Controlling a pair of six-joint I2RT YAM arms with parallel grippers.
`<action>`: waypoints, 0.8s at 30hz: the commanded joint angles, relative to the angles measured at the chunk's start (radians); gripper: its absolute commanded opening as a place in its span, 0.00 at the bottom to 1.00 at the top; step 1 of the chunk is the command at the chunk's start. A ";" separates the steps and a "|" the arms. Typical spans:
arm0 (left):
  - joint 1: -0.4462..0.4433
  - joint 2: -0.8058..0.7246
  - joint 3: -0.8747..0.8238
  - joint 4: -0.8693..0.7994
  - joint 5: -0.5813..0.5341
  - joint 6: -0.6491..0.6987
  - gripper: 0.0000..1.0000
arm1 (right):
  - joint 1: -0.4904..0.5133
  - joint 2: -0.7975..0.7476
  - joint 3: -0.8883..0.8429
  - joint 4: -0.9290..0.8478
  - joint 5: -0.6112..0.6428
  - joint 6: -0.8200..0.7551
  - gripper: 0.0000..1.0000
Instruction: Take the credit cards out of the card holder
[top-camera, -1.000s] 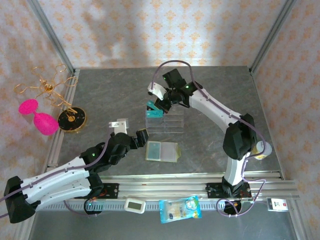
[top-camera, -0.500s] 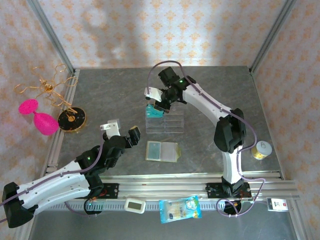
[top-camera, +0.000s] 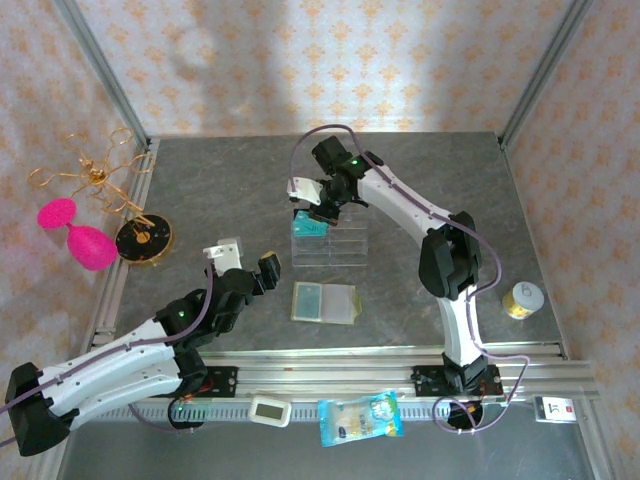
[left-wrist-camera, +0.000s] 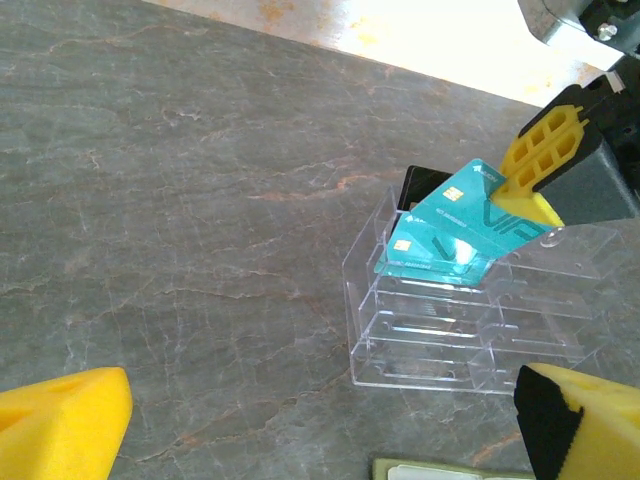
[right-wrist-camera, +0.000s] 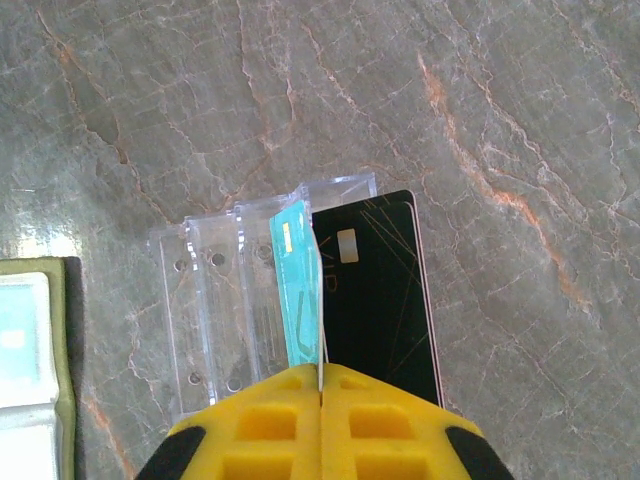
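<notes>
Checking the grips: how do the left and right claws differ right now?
The left claw stands wide open and empty; the right claw is shut on a teal card. The left claw hovers near the olive wallet, apart from it; the right claw is at the clear tray. Both have yellow finger pads.

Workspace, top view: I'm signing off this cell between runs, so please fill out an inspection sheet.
Surface: grey marbled table, no spills seen.
Job's things: card holder lies open, a teal card in it; another credit card is held at the clear tray, beside a black card.
Clutter: pink goblet, gold wire stand, round disc, tin, snack packet, timer.
End effectors: left end effector open, empty; right end effector shut on the credit card.
Cables: purple cable looped along both arms.
Surroundings: patterned walls, metal frame.
</notes>
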 joint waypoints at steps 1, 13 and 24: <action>0.010 0.007 -0.013 0.024 0.011 0.019 0.99 | 0.005 0.024 0.028 -0.033 0.038 -0.022 0.00; 0.021 0.024 -0.019 0.051 0.035 0.023 0.99 | 0.027 0.038 0.015 0.016 0.061 0.019 0.27; 0.022 0.024 -0.069 0.141 0.076 -0.016 0.99 | 0.033 -0.293 -0.353 0.586 -0.109 0.572 0.35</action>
